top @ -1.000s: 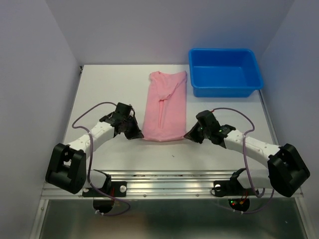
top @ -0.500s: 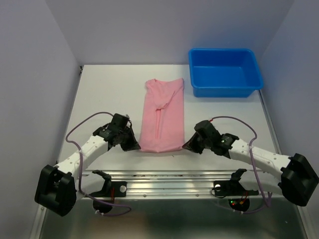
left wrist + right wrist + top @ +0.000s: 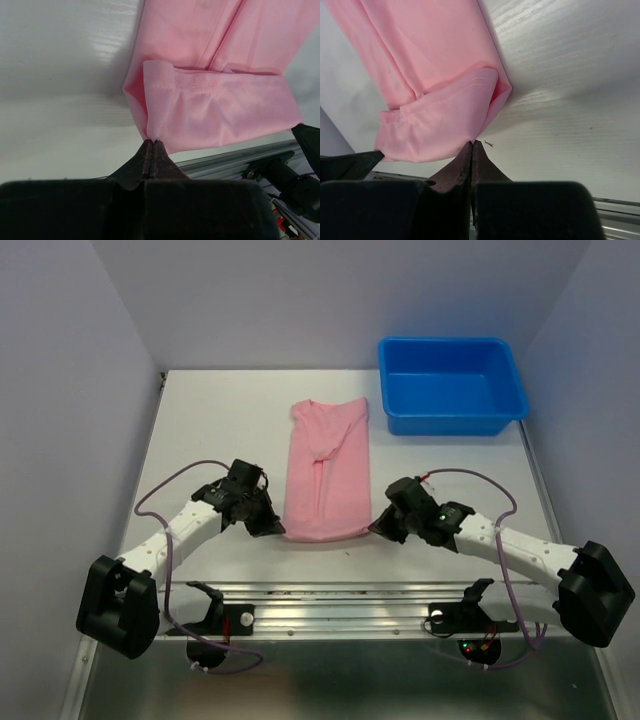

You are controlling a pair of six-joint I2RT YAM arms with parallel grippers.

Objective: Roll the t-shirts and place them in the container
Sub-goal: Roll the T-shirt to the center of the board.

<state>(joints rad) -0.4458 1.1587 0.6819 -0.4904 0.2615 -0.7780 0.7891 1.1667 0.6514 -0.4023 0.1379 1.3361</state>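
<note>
Two-point hold: clamped shut with left claw [image 3: 152, 143] and right claw [image 3: 471, 145] on lower hem corners of t-shirt [image 3: 328, 465], keeping first turn even. Laid lengthwise mid-frame on bench [image 3: 210, 430].

Cannot see the far end of the t-shirt [image 3: 210, 110] in either wrist view; cropped at the top edge. Cannot identify the tiny speck [image 3: 489, 144] on the table [image 3: 560, 75].

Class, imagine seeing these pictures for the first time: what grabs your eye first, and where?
A pink t-shirt, folded into a long strip, lies in the middle, its near end turned back over itself. The left tool and right tool each pinch a near corner of that fold. A blue bin sits at the far right.
</note>
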